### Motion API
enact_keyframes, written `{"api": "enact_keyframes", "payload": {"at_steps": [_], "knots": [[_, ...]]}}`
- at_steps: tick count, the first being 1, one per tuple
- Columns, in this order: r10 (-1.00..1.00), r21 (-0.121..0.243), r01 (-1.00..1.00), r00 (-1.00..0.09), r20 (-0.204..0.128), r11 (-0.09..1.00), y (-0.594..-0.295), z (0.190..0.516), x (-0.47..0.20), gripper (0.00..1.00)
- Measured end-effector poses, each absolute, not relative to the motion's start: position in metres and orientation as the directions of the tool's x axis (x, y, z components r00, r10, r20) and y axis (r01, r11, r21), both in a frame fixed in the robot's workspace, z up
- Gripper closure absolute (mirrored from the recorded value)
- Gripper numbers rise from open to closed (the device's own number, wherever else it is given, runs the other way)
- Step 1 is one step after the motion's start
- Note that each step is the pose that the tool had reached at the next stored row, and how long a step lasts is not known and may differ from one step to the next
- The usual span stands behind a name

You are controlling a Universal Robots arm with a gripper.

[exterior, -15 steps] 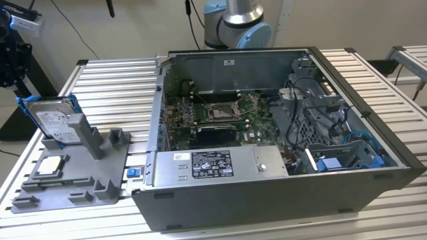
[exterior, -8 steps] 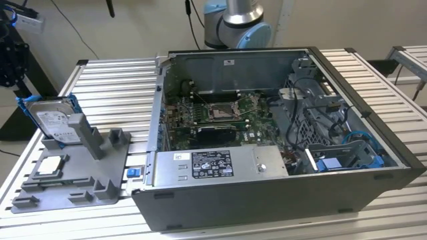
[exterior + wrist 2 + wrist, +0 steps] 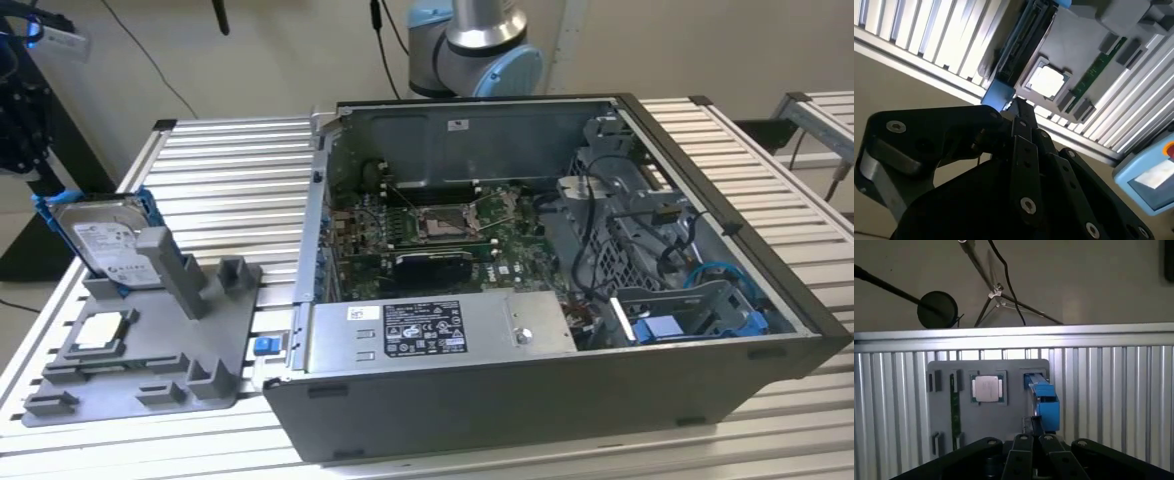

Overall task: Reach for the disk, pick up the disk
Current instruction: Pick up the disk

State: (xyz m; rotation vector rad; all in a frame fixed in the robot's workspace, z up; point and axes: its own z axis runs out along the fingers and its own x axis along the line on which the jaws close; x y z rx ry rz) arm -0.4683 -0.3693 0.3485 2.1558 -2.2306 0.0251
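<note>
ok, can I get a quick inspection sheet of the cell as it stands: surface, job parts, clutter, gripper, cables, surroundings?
surface: slatted aluminium table; grey fixture tray on it at the exterior view's left.
job's things: disk standing on edge in a tray slot, blue rails on it; the gripper's fingers touch it in the exterior view.
clutter: CPU chip lying flat in the tray; green memory stick beside it; open computer case mid-table.
grippers: gripper over the tray, lined up with the disk's blue edge in both wrist views.
cables: black cables inside the case.
surroundings: tripod and round black base on the floor; second slatted table at the exterior view's right.
</note>
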Motion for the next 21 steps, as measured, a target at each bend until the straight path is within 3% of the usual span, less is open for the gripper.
{"api": "enact_keyframes", "payload": {"at_steps": [5, 6, 15, 21], "knots": [[-0.999, 0.016, -1.000, -0.022, 0.037, 0.022, -0.369, 0.348, -0.468, 1.00], [-0.999, 0.016, -1.000, -0.021, 0.037, 0.022, -0.369, 0.348, -0.468, 0.00], [-1.000, 0.017, -1.000, -0.022, -0.008, 0.022, -0.369, 0.344, -0.468, 0.00], [-1.000, 0.017, -1.000, -0.022, -0.009, 0.022, -0.368, 0.333, -0.468, 0.00]]}}
